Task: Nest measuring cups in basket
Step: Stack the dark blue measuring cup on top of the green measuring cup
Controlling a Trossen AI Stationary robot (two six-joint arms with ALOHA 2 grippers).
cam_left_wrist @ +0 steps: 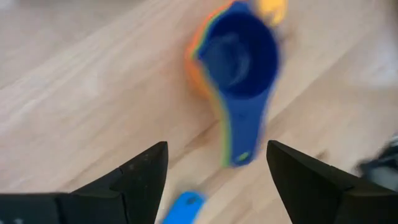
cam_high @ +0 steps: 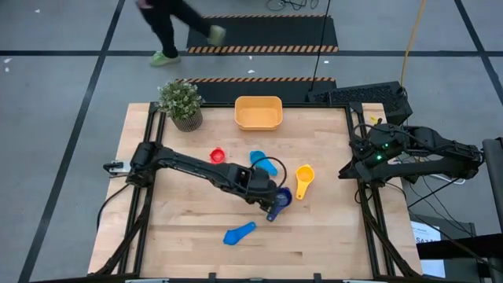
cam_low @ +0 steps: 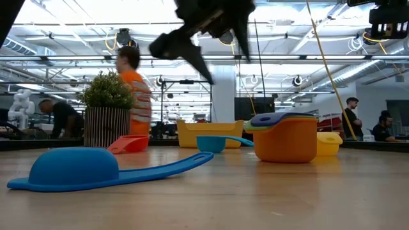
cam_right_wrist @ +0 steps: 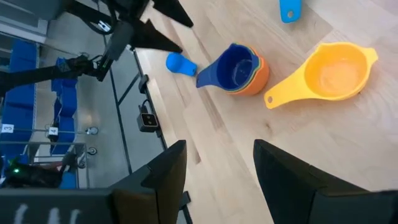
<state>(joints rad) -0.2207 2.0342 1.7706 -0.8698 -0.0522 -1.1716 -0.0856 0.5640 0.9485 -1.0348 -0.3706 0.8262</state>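
A nested stack of cups (cam_high: 283,196) stands on the table: dark blue on top (cam_left_wrist: 239,53), with green and orange rims beneath (cam_low: 286,137). My left gripper (cam_left_wrist: 217,186) hovers open above the stack's handle, raised clear of the table (cam_low: 204,29). A yellow cup (cam_high: 304,179), a light blue cup (cam_high: 263,163) and a red cup (cam_high: 218,156) lie apart on the wood. Another light blue cup (cam_high: 240,233) lies mouth down near the near edge. The orange-yellow basket (cam_high: 258,112) sits at the far edge. My right gripper (cam_right_wrist: 217,180) is open and waits by the table's right edge (cam_high: 350,169).
A small potted plant (cam_high: 181,102) stands at the far left, beside the basket. A person (cam_high: 169,27) walks on the floor beyond the far edge, and more people show in the room behind (cam_low: 131,96). Bare wood lies along the table's left side and near right corner.
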